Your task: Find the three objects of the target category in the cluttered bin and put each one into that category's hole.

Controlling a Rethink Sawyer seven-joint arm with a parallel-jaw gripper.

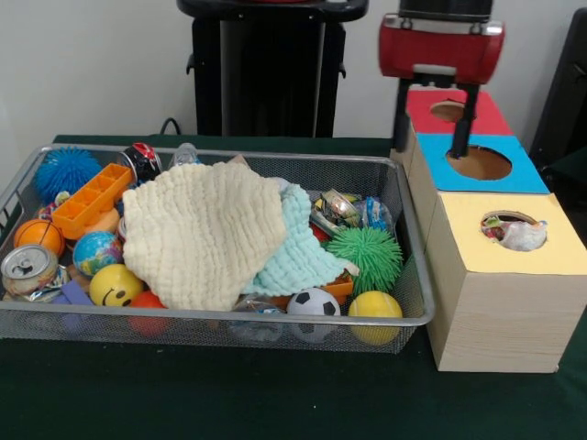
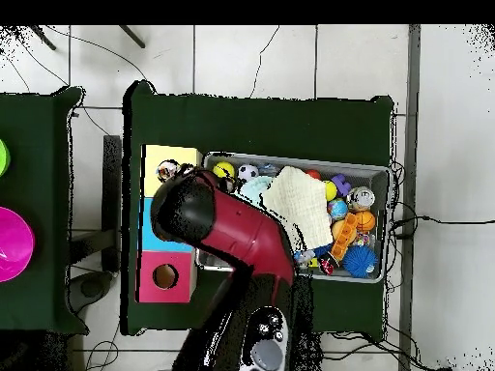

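Gripper (image 1: 437, 126) hangs upper right over the blue-surround hole (image 1: 479, 163), fingers apart and apparently empty; one wrapper (image 1: 519, 233) sits in the yellow-surround hole (image 1: 514, 229); next, return to the cluttered bin (image 1: 411, 238) for the wrapper (image 1: 341, 211) at right of centre.

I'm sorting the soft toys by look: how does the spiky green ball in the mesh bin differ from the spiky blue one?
The spiky green ball lies near the wire mesh bin's end next to the wooden boxes; the spiky blue ball sits in the opposite far corner. The green one rests partly against a pale blue cloth; the blue one lies beside an orange tray. Both are round and bristly.
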